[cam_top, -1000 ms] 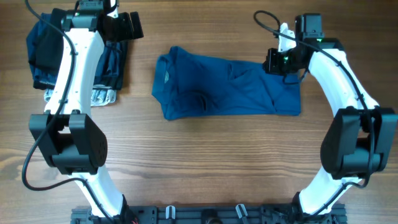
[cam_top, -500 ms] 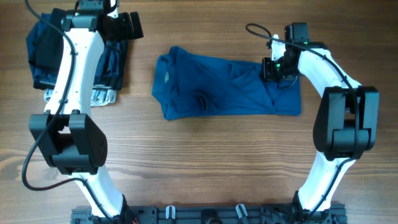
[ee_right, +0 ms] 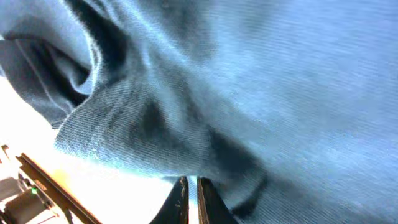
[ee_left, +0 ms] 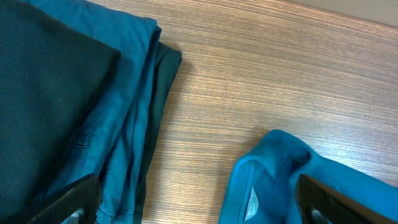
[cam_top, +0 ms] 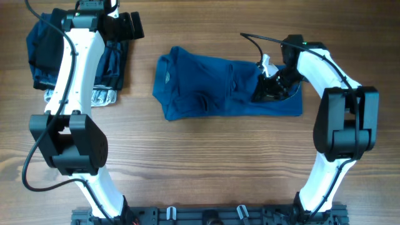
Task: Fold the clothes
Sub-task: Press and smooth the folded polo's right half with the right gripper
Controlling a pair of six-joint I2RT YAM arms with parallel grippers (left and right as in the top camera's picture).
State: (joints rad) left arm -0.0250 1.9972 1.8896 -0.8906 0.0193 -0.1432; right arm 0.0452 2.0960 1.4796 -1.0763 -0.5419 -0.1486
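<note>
T-shirt (cam_top: pixel 212 90) laid out wide in the middle of the table (cam_top: pixel 206 162); right gripper (cam_top: pixel 265 89) pinched shut, left gripper (cam_top: pixel 128 26) gaping; cross-folds likely remain.

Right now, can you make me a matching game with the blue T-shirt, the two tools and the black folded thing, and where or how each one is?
Things:
1. blue T-shirt
2. left tool
3. right tool
4. black garment

Places and states:
A. wide open, near the folded pile
B. lying on top of the folded pile
C. shut on blue cloth
D. laid out in the middle of the table

Pairs: 1-D, 2-A, 3-C, 4-B.
</note>
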